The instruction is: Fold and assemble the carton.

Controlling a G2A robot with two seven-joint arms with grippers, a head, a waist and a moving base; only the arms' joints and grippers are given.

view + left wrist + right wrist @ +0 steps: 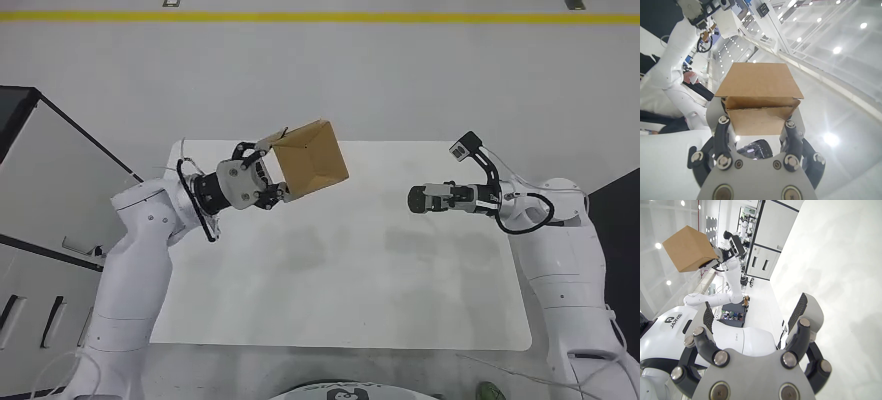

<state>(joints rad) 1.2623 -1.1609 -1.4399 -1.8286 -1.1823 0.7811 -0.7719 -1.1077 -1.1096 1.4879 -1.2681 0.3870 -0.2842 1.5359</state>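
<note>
In the top view, the carton (312, 160) is seen lifted above the far left part of the white table (360, 300). It is gripped at one end by the left gripper (268, 183). From there it appears as a tilted brown box with flat sides and sharp edges.

The left wrist view shows what is hidden from above. The end facing the wrist is not fully closed: an inner flap is bent across the opening, and its cut edge is a little rough and wavy. The cardboard is plain and matte. In this view the pale grey fingers (798, 115) are closed on the carton from two opposite sides and pressed against the cardboard.

The right gripper (414, 198) is seen in the top view over the right part of the table, well apart from the carton and pointed toward it. In the right wrist view its fingers are spread wide apart, with nothing held between them. Their inner pads are dark and ribbed, and the outer shells are smooth grey. In that view the far sides of the carton are seen closed and smooth.
</note>
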